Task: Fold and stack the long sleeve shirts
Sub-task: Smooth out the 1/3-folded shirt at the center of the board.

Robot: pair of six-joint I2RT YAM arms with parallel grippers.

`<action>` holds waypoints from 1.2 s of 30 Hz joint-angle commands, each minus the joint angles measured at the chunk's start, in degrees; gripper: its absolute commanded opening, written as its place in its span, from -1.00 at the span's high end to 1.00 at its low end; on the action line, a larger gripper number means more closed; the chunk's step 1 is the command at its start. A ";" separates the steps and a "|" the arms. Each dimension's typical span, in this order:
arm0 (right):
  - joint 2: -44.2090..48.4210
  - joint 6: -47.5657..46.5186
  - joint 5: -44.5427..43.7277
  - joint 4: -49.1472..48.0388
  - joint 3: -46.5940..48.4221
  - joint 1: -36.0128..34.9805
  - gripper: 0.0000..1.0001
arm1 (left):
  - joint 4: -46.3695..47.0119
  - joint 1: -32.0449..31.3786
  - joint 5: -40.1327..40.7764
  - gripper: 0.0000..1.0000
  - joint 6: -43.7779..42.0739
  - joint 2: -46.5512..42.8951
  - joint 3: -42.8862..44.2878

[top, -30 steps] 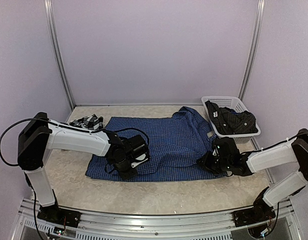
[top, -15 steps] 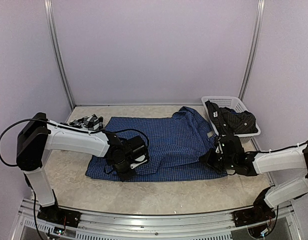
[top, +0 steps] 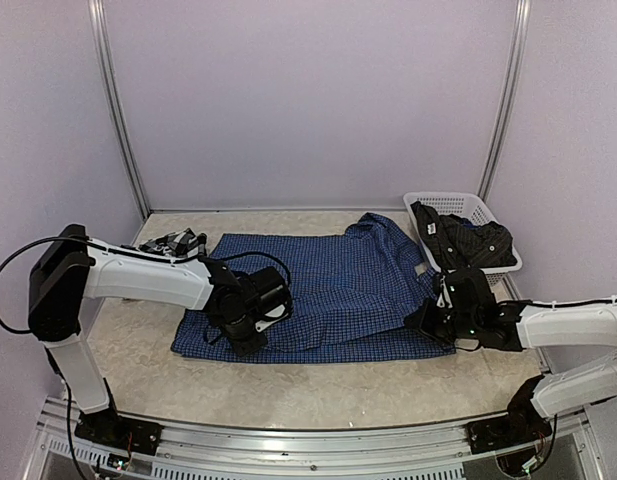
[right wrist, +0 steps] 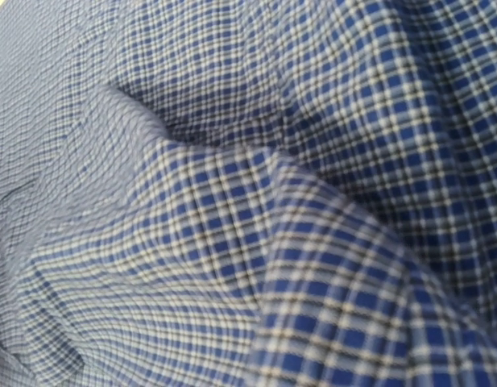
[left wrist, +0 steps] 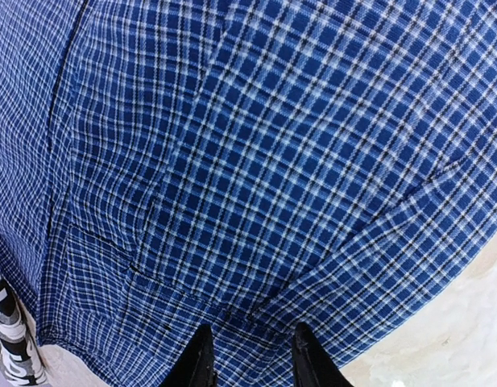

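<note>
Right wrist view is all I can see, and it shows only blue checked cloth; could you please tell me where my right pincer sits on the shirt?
Observer: The right pincer is at the near right corner of the blue shirt.
Operator: Thank you; and the left one?
Observer: The left pincer, jaws apart, is over the shirt's near left part.
Operator: Is another shirt about?
Observer: A black-and-white plaid shirt lies bunched at the far left.

Beige table [top: 318, 385]: blue shirt [top: 338, 290] spread, plaid shirt [top: 178, 243] bundled, white basket [top: 456, 205].
</note>
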State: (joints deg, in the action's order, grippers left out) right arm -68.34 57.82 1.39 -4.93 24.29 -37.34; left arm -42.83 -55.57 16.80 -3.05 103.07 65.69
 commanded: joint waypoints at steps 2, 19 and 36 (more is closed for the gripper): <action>2.70 -1.11 1.73 4.52 2.30 -0.22 1.00 | 0.45 0.61 -0.15 0.39 -0.20 -0.29 -1.25; 2.86 -1.33 4.06 7.70 -2.57 -0.26 0.31 | -1.38 2.97 -2.76 0.64 -0.73 -2.40 -0.87; 5.18 -11.52 3.79 15.98 10.41 -3.37 -0.10 | 4.71 7.19 -18.04 0.59 1.60 -6.92 1.15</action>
State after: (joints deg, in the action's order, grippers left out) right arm -58.33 49.67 5.74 11.90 32.45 -40.10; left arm -42.48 -48.99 4.25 -4.29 95.31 65.10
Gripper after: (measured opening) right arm 0.555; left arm 0.189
